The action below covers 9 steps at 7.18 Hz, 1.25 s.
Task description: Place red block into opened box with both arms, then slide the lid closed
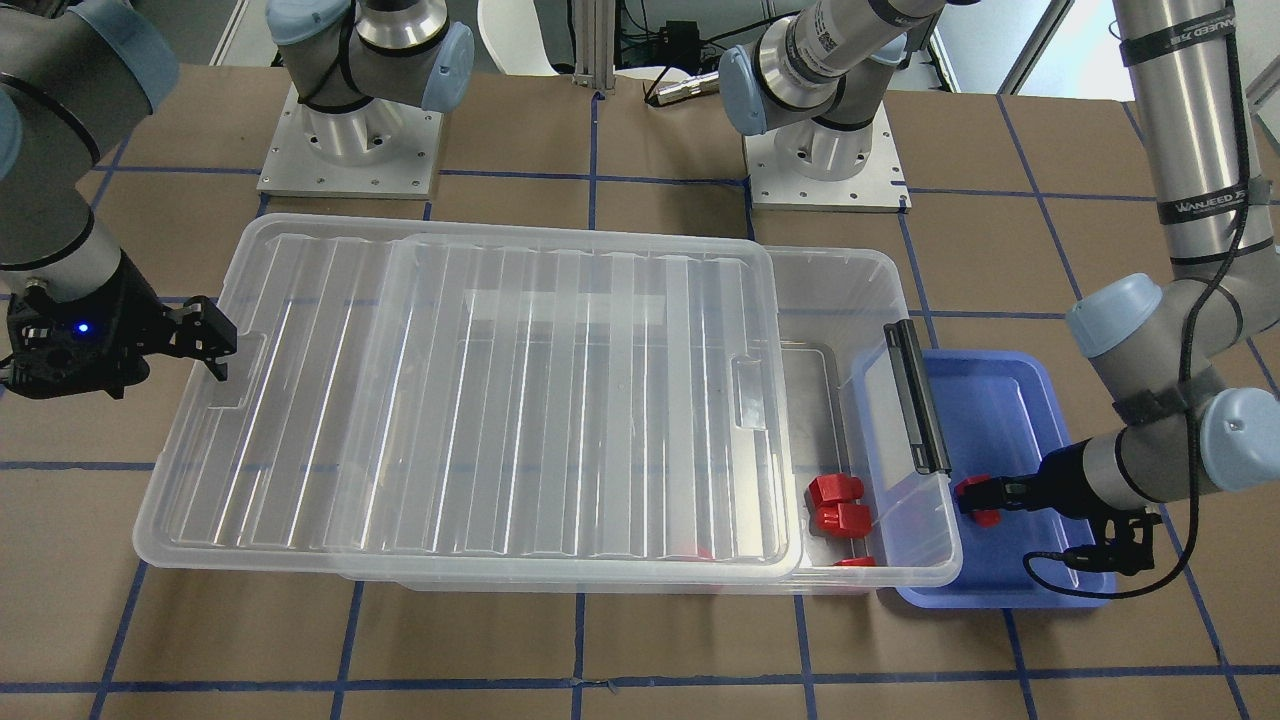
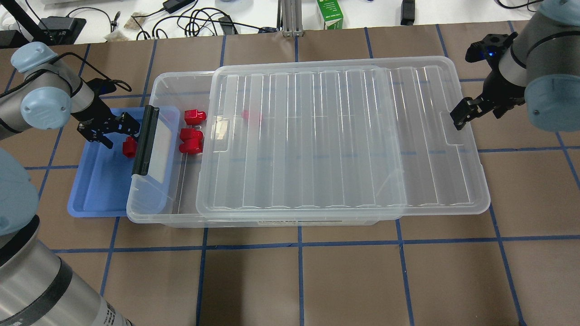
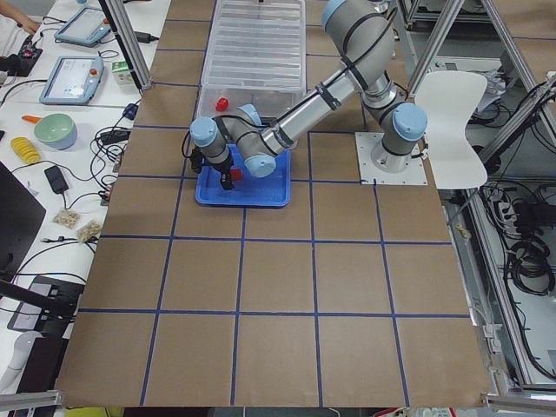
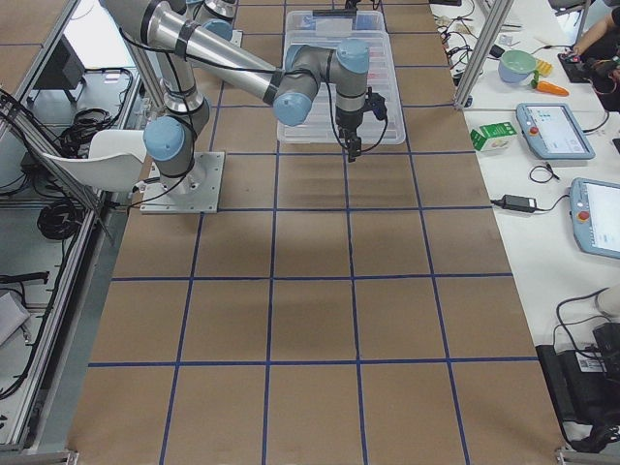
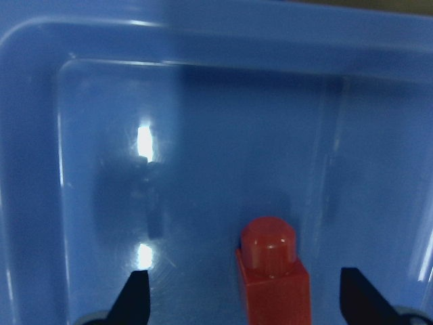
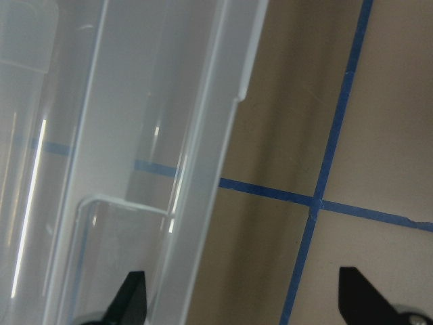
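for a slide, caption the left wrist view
Left pincer open above the blue tray, a red block between its fingertips, touched by neither.

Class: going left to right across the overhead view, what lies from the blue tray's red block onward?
Red block, black clip bar, uncovered red blocks, lid, right end effector.

Clear, glossy plastic: box (image 2: 181, 75) and ribbed lid (image 2: 317, 136). Smooth, shiny plastic: red block (image 5: 274, 274). Glossy, reflective plastic: blue tray (image 5: 203, 135). Matt brown paper covers the table (image 2: 344, 280).
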Available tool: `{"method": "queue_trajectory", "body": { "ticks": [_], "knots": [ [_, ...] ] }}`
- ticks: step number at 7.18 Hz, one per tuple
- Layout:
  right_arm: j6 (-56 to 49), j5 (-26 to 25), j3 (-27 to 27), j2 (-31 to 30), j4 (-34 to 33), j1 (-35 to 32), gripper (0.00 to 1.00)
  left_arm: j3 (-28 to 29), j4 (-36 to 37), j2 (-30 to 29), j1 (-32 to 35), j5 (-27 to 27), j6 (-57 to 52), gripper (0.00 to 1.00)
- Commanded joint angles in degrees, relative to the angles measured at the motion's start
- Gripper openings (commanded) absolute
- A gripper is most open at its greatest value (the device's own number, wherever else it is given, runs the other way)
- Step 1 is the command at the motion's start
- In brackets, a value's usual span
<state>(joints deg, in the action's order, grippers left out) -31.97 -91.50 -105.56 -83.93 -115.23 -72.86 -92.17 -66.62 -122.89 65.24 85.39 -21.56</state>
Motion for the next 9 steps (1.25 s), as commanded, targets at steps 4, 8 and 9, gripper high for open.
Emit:
{"method": "queue_trajectory", "body": {
  "ticks": [4,8,9],
  "knots": [
    [-3.62,0.35,0.17,-0.18,-0.08,7.1,1.0,-2.4,-0.09,0.72,0.23,-0.22,-0.41,0.0],
    [-3.62,-0.09,0.09,-0.09,-0.17,7.99,1.0,1.09,-0.96,4.22,0.94,0.66,-0.5,0.0],
    [-3.54,-0.09,0.09,-0.18,-0.17,8.17,1.0,3.38,-4.44,5.89,0.94,0.92,-0.5,0.0]
  ]
}}
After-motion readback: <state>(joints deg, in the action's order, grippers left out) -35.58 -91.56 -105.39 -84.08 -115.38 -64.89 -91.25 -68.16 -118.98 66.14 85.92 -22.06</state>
